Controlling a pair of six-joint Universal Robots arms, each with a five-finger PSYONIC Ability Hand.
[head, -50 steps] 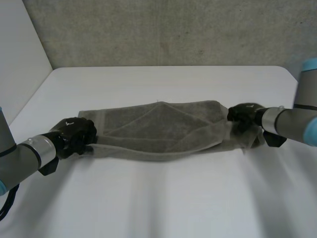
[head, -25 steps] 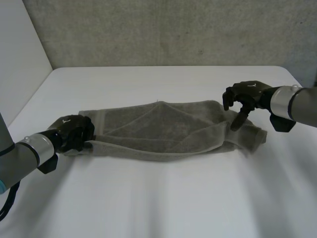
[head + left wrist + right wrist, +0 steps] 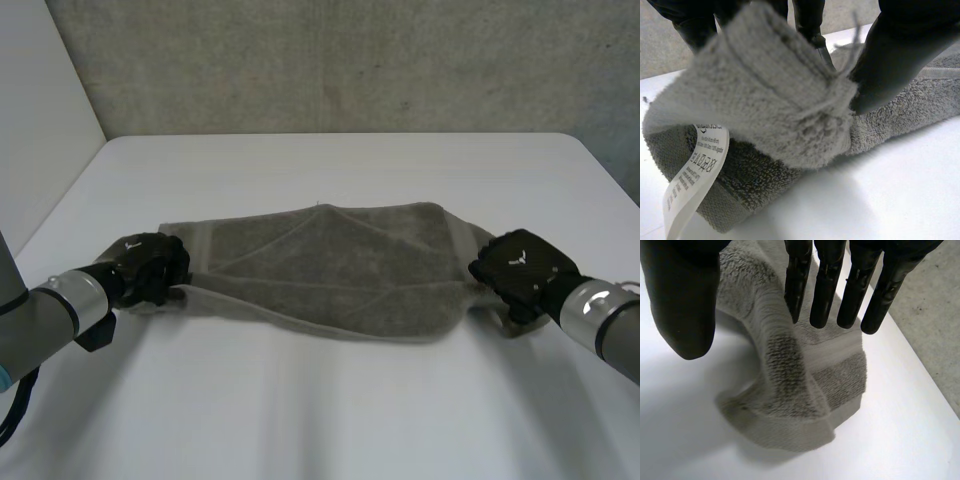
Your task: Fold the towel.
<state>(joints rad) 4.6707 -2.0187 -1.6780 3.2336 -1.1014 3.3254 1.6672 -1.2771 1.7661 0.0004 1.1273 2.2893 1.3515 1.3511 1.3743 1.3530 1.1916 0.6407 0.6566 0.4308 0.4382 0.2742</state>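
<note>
The grey towel [image 3: 330,275] lies stretched in a long, rumpled band across the middle of the white table [image 3: 330,410]. At the towel's left end the left hand [image 3: 148,268] sits low, knuckles up, arm reaching in from the near side. It's clamped on: the corner is bunched and pinched between curled fingers and thumb. Just below that pinched corner a white care label [image 3: 695,175] dangles, its dark print too small to read. Over at the towel's right end, the right hand [image 3: 520,265] hovers palm down, spread wide: fingers [image 3: 827,285] straight above the crumpled corner, thumb [image 3: 682,305] well off to the side, gripping nothing.
</note>
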